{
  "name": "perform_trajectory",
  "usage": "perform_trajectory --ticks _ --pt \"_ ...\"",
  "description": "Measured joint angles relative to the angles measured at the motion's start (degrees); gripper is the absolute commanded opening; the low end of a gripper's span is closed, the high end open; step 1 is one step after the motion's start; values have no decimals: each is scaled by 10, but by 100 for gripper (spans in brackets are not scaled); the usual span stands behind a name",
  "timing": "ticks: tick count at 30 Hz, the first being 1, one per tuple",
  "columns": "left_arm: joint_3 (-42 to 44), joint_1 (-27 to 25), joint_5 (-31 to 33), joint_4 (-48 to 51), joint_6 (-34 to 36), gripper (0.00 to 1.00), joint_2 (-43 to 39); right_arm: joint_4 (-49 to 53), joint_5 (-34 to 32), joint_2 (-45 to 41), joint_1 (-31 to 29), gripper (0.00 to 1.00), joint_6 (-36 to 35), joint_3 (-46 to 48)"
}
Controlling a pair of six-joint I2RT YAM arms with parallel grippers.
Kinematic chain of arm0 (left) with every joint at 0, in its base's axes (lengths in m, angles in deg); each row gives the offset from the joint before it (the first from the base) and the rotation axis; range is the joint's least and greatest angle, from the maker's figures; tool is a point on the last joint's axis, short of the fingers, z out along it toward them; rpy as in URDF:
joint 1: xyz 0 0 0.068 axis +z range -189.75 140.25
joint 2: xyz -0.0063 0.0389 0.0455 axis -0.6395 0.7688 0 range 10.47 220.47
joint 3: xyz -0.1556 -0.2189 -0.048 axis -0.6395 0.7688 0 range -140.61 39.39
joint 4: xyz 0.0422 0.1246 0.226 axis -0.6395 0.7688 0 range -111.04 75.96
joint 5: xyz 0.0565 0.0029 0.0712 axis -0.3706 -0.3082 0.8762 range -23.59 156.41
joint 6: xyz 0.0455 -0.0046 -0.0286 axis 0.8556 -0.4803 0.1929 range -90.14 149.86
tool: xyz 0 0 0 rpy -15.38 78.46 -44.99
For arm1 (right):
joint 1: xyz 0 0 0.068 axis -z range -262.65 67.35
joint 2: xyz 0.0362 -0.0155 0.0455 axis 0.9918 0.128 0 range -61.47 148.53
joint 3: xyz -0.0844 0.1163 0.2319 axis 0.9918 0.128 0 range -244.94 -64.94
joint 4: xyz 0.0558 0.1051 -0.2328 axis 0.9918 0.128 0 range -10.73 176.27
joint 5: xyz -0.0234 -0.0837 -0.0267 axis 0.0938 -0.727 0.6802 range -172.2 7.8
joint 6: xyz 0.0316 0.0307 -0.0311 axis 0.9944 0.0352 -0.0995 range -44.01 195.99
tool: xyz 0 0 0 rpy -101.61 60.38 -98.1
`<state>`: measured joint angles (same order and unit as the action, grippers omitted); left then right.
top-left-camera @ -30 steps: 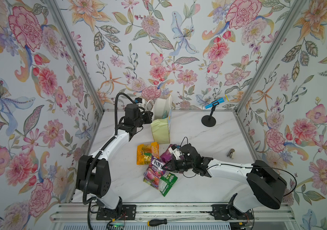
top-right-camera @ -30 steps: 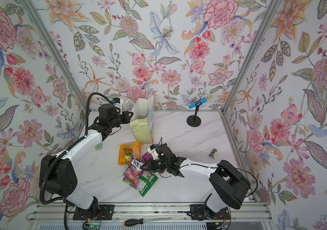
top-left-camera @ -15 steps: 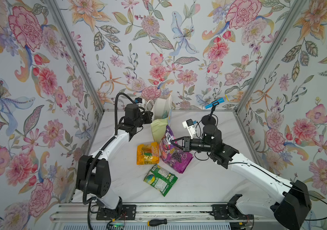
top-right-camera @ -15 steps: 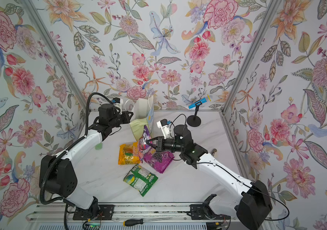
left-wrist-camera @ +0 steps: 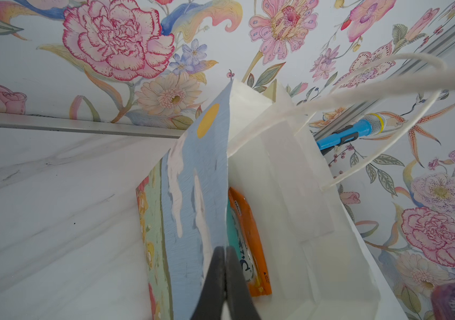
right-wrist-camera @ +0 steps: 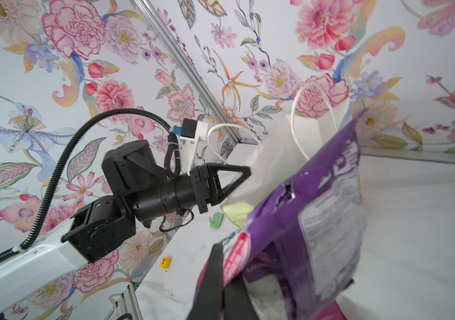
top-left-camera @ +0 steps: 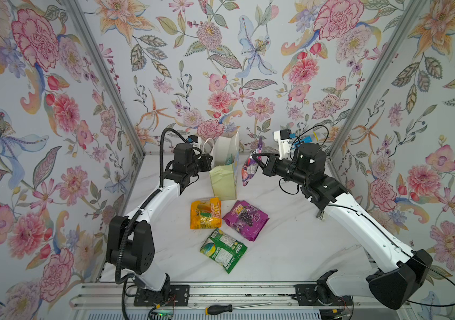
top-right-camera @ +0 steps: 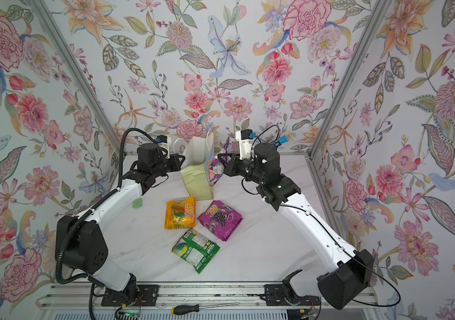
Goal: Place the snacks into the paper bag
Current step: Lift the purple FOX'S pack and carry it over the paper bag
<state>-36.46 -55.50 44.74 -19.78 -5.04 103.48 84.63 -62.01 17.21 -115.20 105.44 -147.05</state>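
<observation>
The paper bag (top-left-camera: 223, 180) (top-right-camera: 194, 180) stands upright at the back of the table. My left gripper (top-left-camera: 210, 160) (left-wrist-camera: 225, 249) is shut on the top edge of its blue-printed wall. Inside the bag (left-wrist-camera: 276, 194) lie an orange packet (left-wrist-camera: 251, 235) and a teal one (left-wrist-camera: 232, 219). My right gripper (top-left-camera: 254, 156) (right-wrist-camera: 225, 266) is shut on a purple-red packet (top-left-camera: 250, 171) (right-wrist-camera: 317, 207) that hangs just right of the bag's mouth. On the table lie an orange-yellow packet (top-left-camera: 205, 212), a purple grape packet (top-left-camera: 245, 220) and a green packet (top-left-camera: 223, 249).
A blue microphone (top-right-camera: 283, 138) (left-wrist-camera: 353, 131) on a black stand is at the back right, behind my right arm. A small green object (top-right-camera: 137, 203) and a yellow cube (right-wrist-camera: 165, 261) lie near the left wall. A screwdriver (top-left-camera: 218, 309) rests on the front rail.
My right gripper has lifted the purple-red packet from the pile at the front and carried it up and back to beside the bag's mouth. The left arm has stayed still.
</observation>
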Motion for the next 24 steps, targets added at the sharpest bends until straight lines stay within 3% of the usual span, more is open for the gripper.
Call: perform_trajectory --ticks 14,20,24 --pt "-4 -4 11 6 2 0 2 7 47 186 -34 0 -60 -264" --pt "-7 -5 11 6 1 0 3 66 95 330 -34 0 -73 -451" --pt "-7 -5 11 6 2 0 3 99 104 377 -34 0 -78 -495"
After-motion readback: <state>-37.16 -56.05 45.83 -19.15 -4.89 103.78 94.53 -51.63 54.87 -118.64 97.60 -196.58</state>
